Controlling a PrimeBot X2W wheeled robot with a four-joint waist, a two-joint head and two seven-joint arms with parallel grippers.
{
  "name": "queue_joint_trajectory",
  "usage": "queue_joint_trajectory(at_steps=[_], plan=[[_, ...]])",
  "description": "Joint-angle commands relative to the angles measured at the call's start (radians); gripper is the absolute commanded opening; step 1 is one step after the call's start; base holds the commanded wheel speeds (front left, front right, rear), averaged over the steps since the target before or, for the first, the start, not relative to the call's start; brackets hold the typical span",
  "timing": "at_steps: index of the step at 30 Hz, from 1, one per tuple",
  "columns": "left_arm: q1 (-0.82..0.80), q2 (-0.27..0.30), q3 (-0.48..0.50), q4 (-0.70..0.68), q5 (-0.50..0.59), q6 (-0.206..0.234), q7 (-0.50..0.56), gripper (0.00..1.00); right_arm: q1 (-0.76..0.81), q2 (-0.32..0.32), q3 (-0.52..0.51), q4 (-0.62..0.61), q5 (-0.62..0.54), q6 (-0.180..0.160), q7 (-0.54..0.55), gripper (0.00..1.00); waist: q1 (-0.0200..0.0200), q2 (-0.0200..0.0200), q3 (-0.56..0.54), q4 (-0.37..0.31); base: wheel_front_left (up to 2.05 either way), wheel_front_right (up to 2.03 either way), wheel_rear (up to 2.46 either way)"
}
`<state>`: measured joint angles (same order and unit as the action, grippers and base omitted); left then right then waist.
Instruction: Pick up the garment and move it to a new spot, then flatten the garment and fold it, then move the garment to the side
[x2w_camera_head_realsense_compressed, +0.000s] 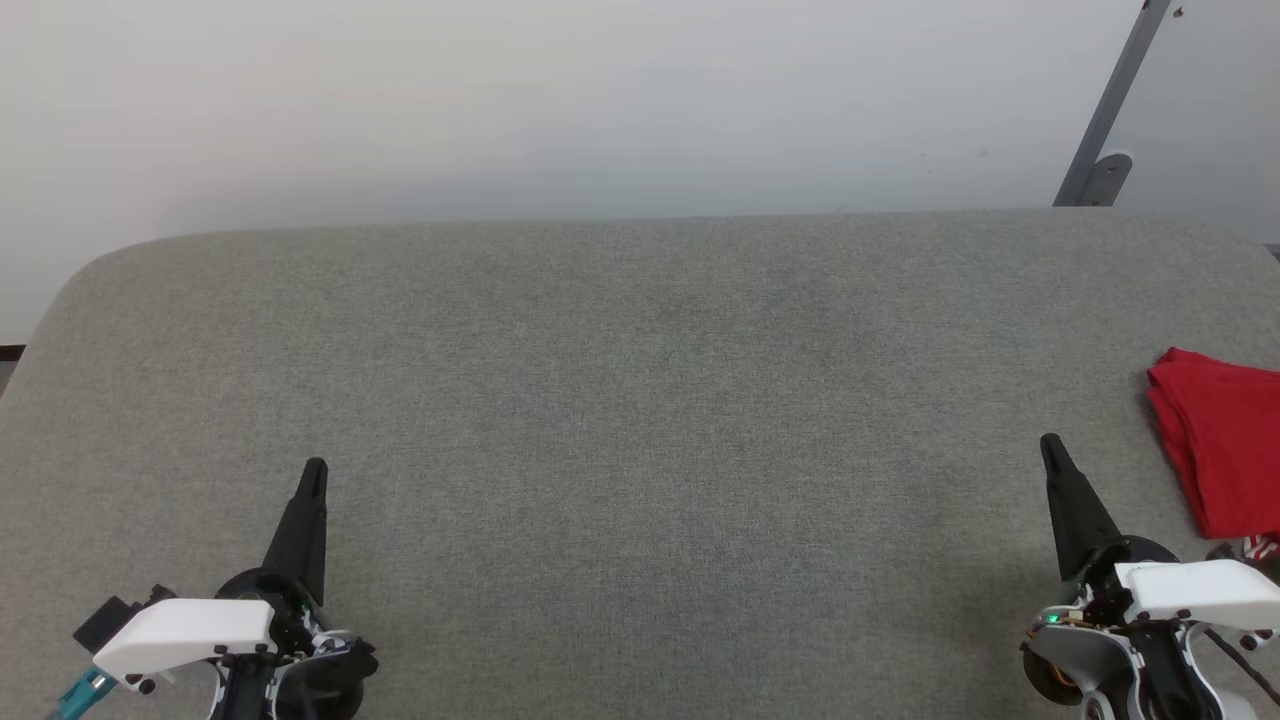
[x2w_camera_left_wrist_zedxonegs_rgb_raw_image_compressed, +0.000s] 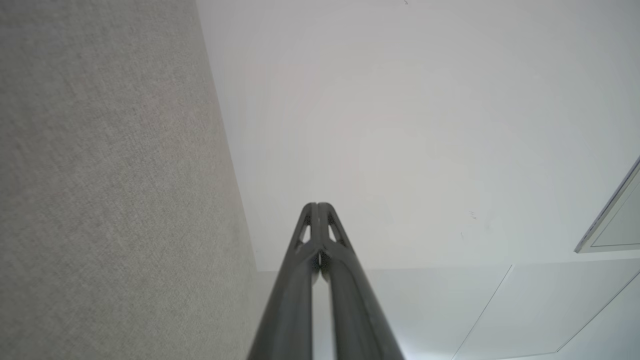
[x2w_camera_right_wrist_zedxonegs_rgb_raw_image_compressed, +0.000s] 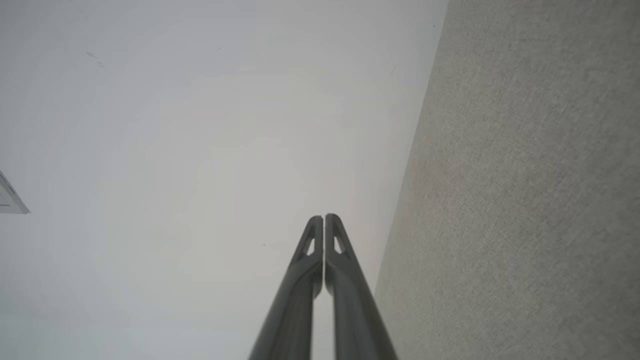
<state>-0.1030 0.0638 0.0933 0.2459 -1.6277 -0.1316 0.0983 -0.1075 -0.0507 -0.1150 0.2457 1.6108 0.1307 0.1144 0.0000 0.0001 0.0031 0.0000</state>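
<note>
The garment (x2w_camera_head_realsense_compressed: 1225, 440) is a folded red bundle at the right edge of the head view, lying on the grey fabric table (x2w_camera_head_realsense_compressed: 640, 400); a bit of red-and-white striped trim peeks out at its near end. My right gripper (x2w_camera_head_realsense_compressed: 1050, 443) is shut and empty, just left of the garment and apart from it. My left gripper (x2w_camera_head_realsense_compressed: 314, 468) is shut and empty at the lower left, far from the garment. In the wrist views both pairs of fingers, left (x2w_camera_left_wrist_zedxonegs_rgb_raw_image_compressed: 317, 206) and right (x2w_camera_right_wrist_zedxonegs_rgb_raw_image_compressed: 324, 217), are pressed together with nothing between them.
A pale wall rises behind the table's far edge. A grey metal bracket (x2w_camera_head_realsense_compressed: 1105, 150) leans against the wall at the upper right. The table's rounded far-left corner (x2w_camera_head_realsense_compressed: 90, 270) is in view.
</note>
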Motion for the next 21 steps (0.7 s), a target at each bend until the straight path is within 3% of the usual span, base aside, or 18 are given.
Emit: queue_joint_trajectory(at_steps=[1,21], plan=[[-0.010,-0.001,0.004,0.000,-0.002,0.002,0.004,0.00,-0.005,0.001,0.002,0.001,0.004,0.000,0.002,0.00,0.0000,-0.0001,0.000,0.000,0.00,0.00,0.00],[-0.011,-0.004,0.009,0.000,0.004,0.002,0.007,0.00,-0.005,0.001,0.001,0.001,0.004,0.000,0.001,0.00,0.0000,-0.0001,0.000,0.000,0.00,0.00,0.00]])
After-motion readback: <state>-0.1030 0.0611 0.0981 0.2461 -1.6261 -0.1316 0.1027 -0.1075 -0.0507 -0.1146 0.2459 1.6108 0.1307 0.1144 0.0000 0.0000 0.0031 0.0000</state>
